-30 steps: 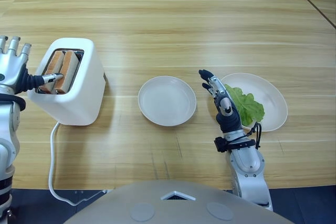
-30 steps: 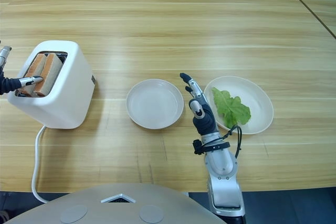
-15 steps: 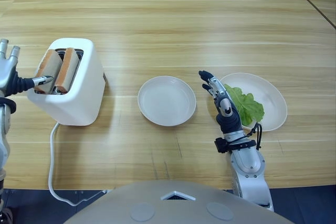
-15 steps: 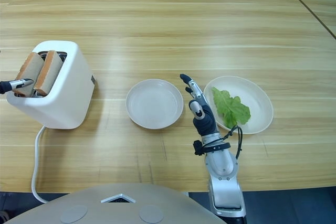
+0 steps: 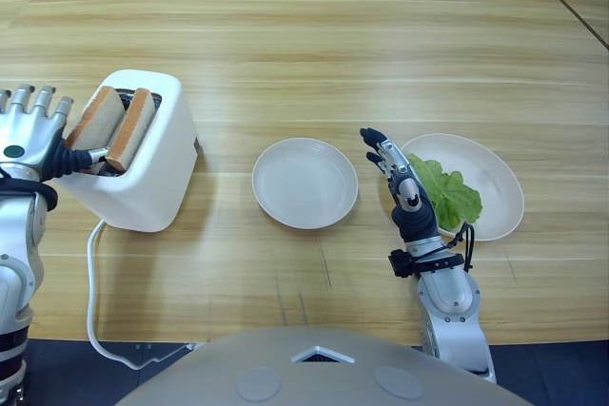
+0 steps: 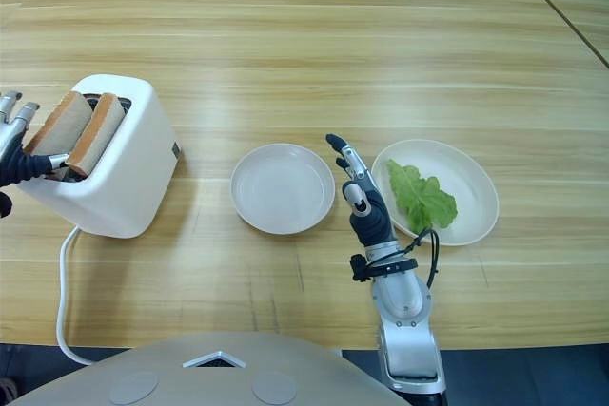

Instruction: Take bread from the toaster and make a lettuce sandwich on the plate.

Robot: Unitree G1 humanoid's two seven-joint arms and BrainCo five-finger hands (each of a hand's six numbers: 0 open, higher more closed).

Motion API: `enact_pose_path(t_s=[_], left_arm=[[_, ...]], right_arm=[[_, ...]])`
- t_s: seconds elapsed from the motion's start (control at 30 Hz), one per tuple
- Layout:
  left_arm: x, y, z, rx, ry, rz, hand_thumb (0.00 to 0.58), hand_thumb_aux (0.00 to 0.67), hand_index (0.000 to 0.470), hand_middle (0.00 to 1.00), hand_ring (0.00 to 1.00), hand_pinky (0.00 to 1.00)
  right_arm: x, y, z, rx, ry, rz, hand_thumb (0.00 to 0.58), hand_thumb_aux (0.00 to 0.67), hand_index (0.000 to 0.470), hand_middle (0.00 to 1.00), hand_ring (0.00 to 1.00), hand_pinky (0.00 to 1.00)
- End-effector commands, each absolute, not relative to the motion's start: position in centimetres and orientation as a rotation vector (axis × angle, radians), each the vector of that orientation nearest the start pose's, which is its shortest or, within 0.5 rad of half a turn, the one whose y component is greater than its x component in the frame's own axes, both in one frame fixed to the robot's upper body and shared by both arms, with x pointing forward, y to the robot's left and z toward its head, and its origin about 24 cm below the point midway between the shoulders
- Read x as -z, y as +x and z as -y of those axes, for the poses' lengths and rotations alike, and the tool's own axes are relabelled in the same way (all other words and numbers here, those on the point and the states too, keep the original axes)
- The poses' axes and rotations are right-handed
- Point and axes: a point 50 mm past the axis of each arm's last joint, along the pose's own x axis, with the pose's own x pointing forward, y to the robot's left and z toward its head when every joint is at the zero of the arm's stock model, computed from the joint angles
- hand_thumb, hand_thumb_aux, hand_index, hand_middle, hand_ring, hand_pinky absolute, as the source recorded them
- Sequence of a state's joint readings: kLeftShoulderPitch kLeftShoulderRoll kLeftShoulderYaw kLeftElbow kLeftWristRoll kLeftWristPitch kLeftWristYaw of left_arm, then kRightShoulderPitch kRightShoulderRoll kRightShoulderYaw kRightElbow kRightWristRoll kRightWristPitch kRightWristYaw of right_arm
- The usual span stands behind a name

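Note:
A white toaster (image 5: 143, 178) stands at the table's left with two bread slices sticking out of its top. My left hand (image 5: 29, 135) is at the toaster's left side, its thumb against the near edge of the left slice (image 5: 98, 118) and its fingers spread open beside the toaster, not yet pinching it. The right slice (image 5: 134, 126) stands free beside it. An empty white plate (image 5: 304, 183) lies mid-table. My right hand (image 5: 401, 190) rests open between that plate and a second plate (image 5: 504, 192), which holds a lettuce leaf (image 5: 449, 194).
The toaster's white cord (image 5: 93, 282) runs down over the table's near edge. Bare wooden table stretches behind the plates and the toaster. A seam in the tabletop crosses the far right corner.
Both slices have risen higher out of the toaster, and the toaster has shifted slightly right. My left hand came back in against the left slice. The right hand has not moved.

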State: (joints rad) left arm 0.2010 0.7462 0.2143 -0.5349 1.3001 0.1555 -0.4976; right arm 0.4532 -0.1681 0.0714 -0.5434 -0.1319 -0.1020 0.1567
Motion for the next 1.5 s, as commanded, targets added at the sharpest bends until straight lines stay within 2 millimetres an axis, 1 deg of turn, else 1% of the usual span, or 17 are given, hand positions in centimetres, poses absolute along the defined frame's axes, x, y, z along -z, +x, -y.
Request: enact_pose_path(t_s=[0.03, 0.2, 0.23, 0.27, 0.37, 0.47, 0.6, 0.73, 0.77, 0.8, 0.83, 0.87, 0.93, 0.97, 1.17, 1.33, 1.5], left_arm=[[-16.2, 20.7, -25.9, -0.072, 1.953, -0.206, 0.58, 0.67, 0.47, 0.0, 0.0, 0.0], [-17.5, 20.7, -25.9, -0.211, 1.88, -0.128, 0.58, 0.67, 0.47, 0.04, 0.04, 0.04], [-17.5, 20.7, -26.0, -0.224, 1.855, -0.119, 0.58, 0.67, 0.47, 0.59, 0.59, 0.59], [-17.6, 20.6, -25.9, -0.251, 1.819, -0.098, 0.58, 0.67, 0.47, 1.0, 1.0, 1.0], [-18.2, 20.5, -26.0, -0.328, 1.703, -0.035, 0.58, 0.67, 0.47, 1.0, 1.0, 1.0], [-19.5, 20.4, -26.0, -0.415, 1.619, 0.057, 0.58, 0.67, 0.47, 1.0, 1.0, 1.0], [-23.7, 19.2, -25.9, -0.601, 1.563, 0.26, 0.58, 0.67, 0.47, 1.0, 1.0, 1.0], [-27.6, 17.4, -24.3, -0.683, 1.463, 0.494, 0.58, 0.67, 0.47, 1.0, 1.0, 1.0], [-27.9, 17.5, -23.3, -0.63, 1.379, 0.542, 0.58, 0.67, 0.47, 1.0, 1.0, 1.0], [-28.0, 17.7, -22.4, -0.571, 1.309, 0.583, 0.58, 0.67, 0.47, 1.0, 1.0, 1.0], [-28.0, 17.8, -21.6, -0.517, 1.252, 0.607, 0.58, 0.67, 0.47, 1.0, 1.0, 1.0], [-27.9, 18.1, -20.7, -0.459, 1.2, 0.622, 0.58, 0.67, 0.47, 1.0, 1.0, 1.0], [-27.2, 19.1, -19.0, -0.338, 1.113, 0.623, 0.58, 0.67, 0.47, 1.0, 1.0, 1.0], [-26.6, 19.7, -18.1, -0.278, 1.079, 0.615, 0.58, 0.67, 0.47, 1.0, 1.0, 1.0], [-21.3, 23.3, -12.6, 0.085, 0.931, 0.451, 0.58, 0.67, 0.47, 1.0, 1.0, 1.0], [-12.3, 25.4, -7.8, 0.507, 0.91, 0.144, 0.58, 0.67, 0.47, 1.0, 1.0, 1.0], [-5.1, 26.1, -6.9, 0.734, 1.023, -0.013, 0.58, 0.67, 0.47, 1.0, 1.0, 1.0]], right_arm=[[-8.5, 16.4, 15.9, -0.179, -0.291, 0.171, 0.0, 0.0, 0.0, 0.0, 0.0, 0.0], [-8.9, 16.6, 16.3, -0.171, -0.311, 0.19, 0.0, 0.0, 0.0, 0.0, 0.0, 0.0], [-9.1, 16.8, 16.5, -0.167, -0.324, 0.198, 0.0, 0.0, 0.0, 0.0, 0.0, 0.0], [-9.4, 17.0, 16.9, -0.163, -0.361, 0.223, 0.0, 0.0, 0.0, 0.0, 0.0, 0.0], [-11.1, 18.3, 19.3, -0.145, -0.575, 0.291, 0.0, 0.0, 0.0, 0.0, 0.0, 0.0], [-11.6, 20.0, 23.9, -0.121, -1.025, 0.262, 0.0, 0.0, 0.0, 0.0, 0.0, 0.0], [-8.1, 21.0, 30.2, -0.171, -1.621, 0.06, 0.0, 0.0, 0.0, 0.0, 0.0, 0.0], [-5.1, 20.9, 34.4, -0.238, -1.818, -0.078, 0.0, 0.0, 0.0, 0.0, 0.0, 0.0], [-4.5, 20.8, 35.1, -0.243, -1.837, -0.104, 0.23, 0.15, 0.105, 0.0, 0.0, 0.0], [-3.9, 20.6, 35.7, -0.247, -1.849, -0.128, 0.294, 0.2, 0.14, 0.0, 0.0, 0.0], [-3.5, 20.4, 36.2, -0.254, -1.859, -0.148, 0.436, 0.336, 0.236, 0.0, 0.0, 0.0], [-3.0, 20.3, 36.5, -0.267, -1.864, -0.166, 0.464, 0.37, 0.26, 0.0, 0.0, 0.0], [-2.3, 20.1, 36.8, -0.285, -1.867, -0.181, 0.58, 0.652, 0.457, 0.0, 0.0, 0.0], [-2.2, 20.1, 36.9, -0.287, -1.865, -0.18, 0.58, 0.67, 0.47, 0.0, 0.0, 0.0], [-3.0, 21.1, 36.9, -0.251, -1.826, -0.122, 0.58, 0.67, 0.47, 0.0, 0.0, 0.0], [-6.5, 22.4, 35.9, -0.121, -1.78, 0.106, 0.58, 0.67, 0.47, 0.0, 0.0, 0.0], [-9.3, 22.7, 33.4, -0.076, -1.708, 0.287, 0.58, 0.67, 0.47, 0.0, 0.0, 0.0]])
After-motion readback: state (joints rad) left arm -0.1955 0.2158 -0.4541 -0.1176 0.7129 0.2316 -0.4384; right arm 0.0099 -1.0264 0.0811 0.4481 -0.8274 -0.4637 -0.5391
